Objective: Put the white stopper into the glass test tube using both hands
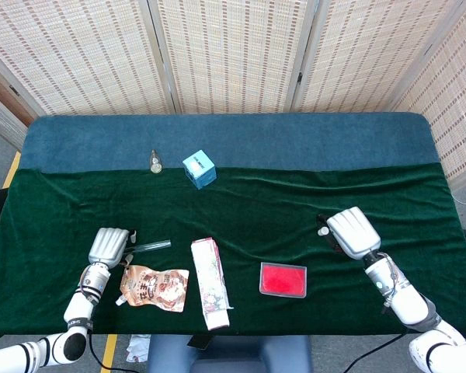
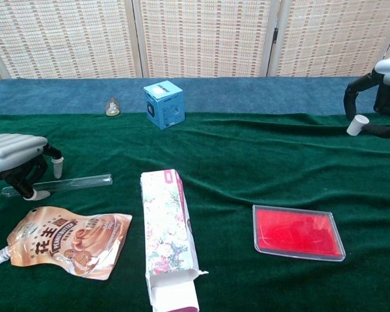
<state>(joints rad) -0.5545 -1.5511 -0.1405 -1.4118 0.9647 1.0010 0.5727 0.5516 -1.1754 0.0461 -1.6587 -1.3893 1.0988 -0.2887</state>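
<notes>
I see my left hand [image 2: 16, 162] curled over the near end of the glass test tube [image 2: 78, 182], which lies flat on the green cloth [image 2: 247, 169], fingertips at its sides; I cannot tell whether it grips. My right hand [image 2: 383, 97] pinches the white stopper [image 2: 356, 125] between thumb and finger, raised far to the right.

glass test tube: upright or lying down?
Lying down. The clear glass test tube lies flat on the green cloth, with the left hand over its left end; no lift is visible.
</notes>
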